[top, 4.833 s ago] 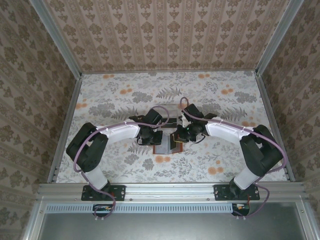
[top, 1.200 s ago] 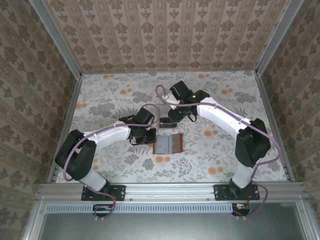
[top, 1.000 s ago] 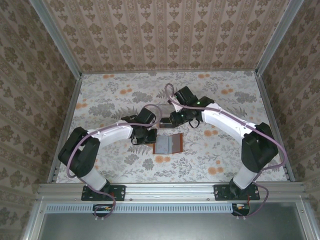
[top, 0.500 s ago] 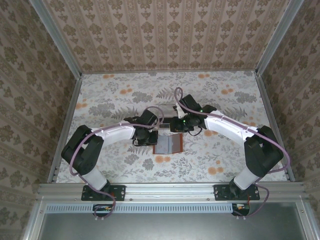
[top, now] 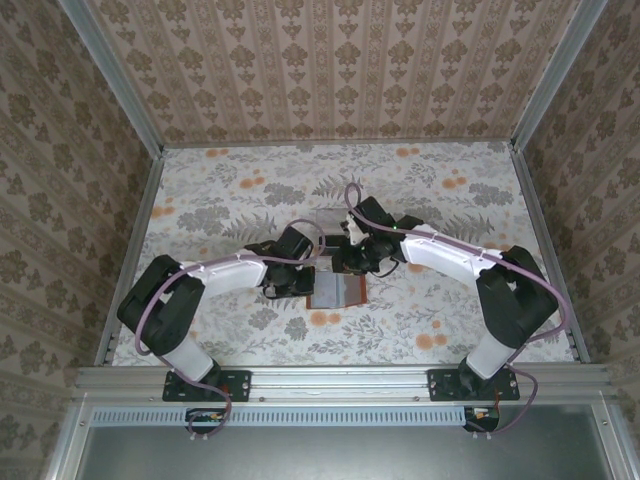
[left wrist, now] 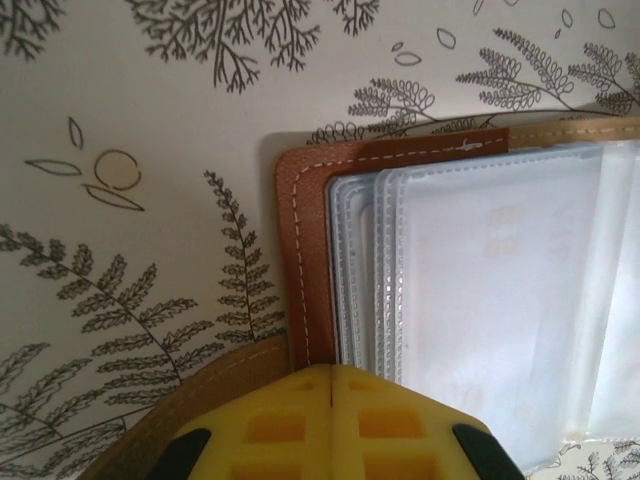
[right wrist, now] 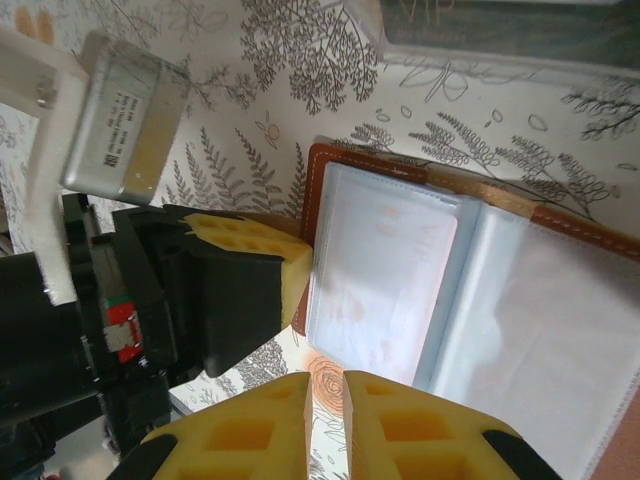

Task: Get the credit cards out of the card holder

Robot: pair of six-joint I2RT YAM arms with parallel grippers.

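Note:
The card holder (top: 337, 292) lies open on the table, brown leather (left wrist: 308, 250) framing stacked clear pocket sleeves (right wrist: 380, 265). Faint marks show through the sleeves; I cannot tell whether a card is inside. My left gripper (top: 305, 282) (left wrist: 331, 372) is shut, its tip pressed on the holder's left leather edge. Its yellow fingers (right wrist: 262, 252) also appear in the right wrist view. My right gripper (top: 346, 264) (right wrist: 327, 378) hovers over the holder with a narrow gap between its jaws and nothing in it. One dark credit card (right wrist: 500, 32) lies just beyond the holder.
A small clear plastic tray (top: 328, 218) sits just behind the card holder, partly under the right arm. The silver camera box (right wrist: 125, 120) of the left wrist hangs close to the holder's left side. Patterned walls close in the table on three sides.
The right arm has swung back from the tray behind to above the card holder. The left gripper has stayed shut on the holder's left edge.

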